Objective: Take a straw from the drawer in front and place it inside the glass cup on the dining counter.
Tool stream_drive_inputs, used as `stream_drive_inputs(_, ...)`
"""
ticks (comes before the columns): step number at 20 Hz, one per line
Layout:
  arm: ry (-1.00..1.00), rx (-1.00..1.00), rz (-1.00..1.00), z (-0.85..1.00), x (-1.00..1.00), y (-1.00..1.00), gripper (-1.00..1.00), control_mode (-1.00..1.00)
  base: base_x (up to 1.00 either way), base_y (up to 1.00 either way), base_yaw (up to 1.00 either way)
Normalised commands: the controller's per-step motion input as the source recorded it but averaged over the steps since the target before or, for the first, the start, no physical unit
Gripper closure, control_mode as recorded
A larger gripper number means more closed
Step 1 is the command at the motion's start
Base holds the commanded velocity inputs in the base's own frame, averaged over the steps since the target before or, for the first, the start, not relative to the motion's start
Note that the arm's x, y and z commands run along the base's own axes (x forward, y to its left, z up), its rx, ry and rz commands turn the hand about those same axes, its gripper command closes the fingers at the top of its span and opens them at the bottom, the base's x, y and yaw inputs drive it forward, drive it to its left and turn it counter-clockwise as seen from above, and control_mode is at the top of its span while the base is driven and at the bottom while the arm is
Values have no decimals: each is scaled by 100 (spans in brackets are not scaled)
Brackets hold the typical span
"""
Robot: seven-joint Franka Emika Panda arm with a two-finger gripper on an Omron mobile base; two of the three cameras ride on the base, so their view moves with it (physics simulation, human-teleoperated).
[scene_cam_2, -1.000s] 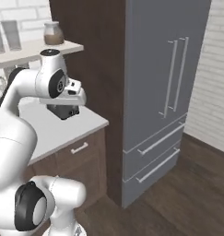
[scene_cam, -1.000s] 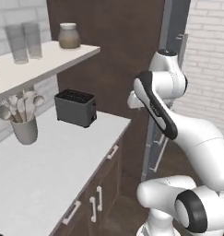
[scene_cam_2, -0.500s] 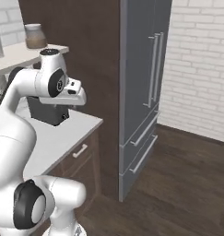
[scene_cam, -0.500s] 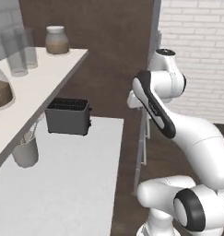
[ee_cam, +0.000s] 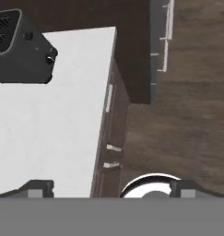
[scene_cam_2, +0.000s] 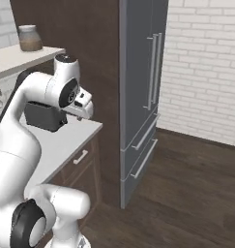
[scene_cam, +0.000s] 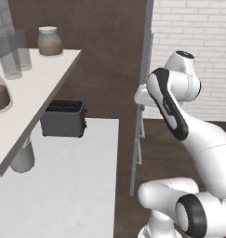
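Observation:
My gripper [ee_cam: 111, 189] is open, its two dark fingertips wide apart with nothing between them. It hangs above the edge of the narrow white worktop [ee_cam: 53, 129] and looks down on it. My hand [scene_cam_2: 83, 102] hovers over that worktop's corner. Below the edge runs the dark brown drawer [scene_cam_2: 78, 162], shut, with its small pale handle [ee_cam: 109, 97]. The straw is hidden. The glass cup and the dining counter are out of view.
A black toaster [scene_cam: 63, 118] stands at the back of the worktop [scene_cam: 72, 186]. Above it a white shelf [scene_cam: 40, 93] carries a jar [scene_cam: 50, 41] and two tall greyish glasses [scene_cam: 12, 53]. A grey fridge [scene_cam_2: 143, 87] rises to the right, with dark wooden floor [scene_cam_2: 186, 193] before it.
The whole picture has shifted: the base has moved and turned, so shelf, toaster and fridge slid across both views. The arm has begun to move and the gripper stays open.

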Motion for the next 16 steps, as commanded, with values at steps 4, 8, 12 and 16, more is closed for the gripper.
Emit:
stream_drive_inputs(4,0,44,-5,-36,3,-94,-100,-100,0,0,0)
stream_drive_inputs(8,-2,49,0,-75,2,-95,-100,-100,0,0,0)
stream_drive_inputs(12,-9,51,1,-98,9,-70,-100,-100,0,0,0)
stream_drive_inputs(16,-10,40,4,-71,12,-29,-100,-100,0,0,0)
